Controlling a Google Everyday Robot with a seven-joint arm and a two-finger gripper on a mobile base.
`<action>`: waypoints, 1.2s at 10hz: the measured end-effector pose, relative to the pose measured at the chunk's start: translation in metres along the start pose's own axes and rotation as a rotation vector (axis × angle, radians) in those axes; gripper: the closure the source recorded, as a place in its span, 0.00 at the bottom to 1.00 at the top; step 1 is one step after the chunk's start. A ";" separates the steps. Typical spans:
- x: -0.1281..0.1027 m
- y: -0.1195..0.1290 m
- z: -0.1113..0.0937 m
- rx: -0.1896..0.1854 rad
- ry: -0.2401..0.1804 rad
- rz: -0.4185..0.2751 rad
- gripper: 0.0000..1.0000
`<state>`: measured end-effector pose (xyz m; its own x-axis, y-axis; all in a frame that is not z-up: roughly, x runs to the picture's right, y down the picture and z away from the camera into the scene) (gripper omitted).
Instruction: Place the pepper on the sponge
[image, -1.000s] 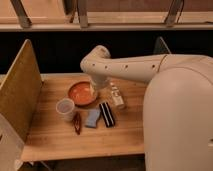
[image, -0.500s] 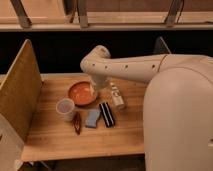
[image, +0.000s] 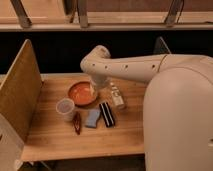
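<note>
Dark red pepper lies on the table just beside the blue sponge, not on it, so goal unmet; both sit camera-side of the gripper, which hangs by the bowl, clenched or released: can't tell.

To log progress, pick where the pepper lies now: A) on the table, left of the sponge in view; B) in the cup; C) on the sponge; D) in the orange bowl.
A: the pepper lies on the table left of the sponge, not on it; the gripper is up by the orange bowl.
</note>
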<state>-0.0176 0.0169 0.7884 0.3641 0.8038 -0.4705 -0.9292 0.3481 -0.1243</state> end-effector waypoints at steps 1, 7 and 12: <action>0.000 0.000 0.000 0.000 0.000 0.000 0.38; 0.000 0.000 0.000 0.000 0.000 -0.001 0.38; 0.019 0.038 -0.002 -0.064 -0.015 0.047 0.38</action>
<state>-0.0459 0.0443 0.7733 0.3207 0.8255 -0.4644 -0.9472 0.2791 -0.1579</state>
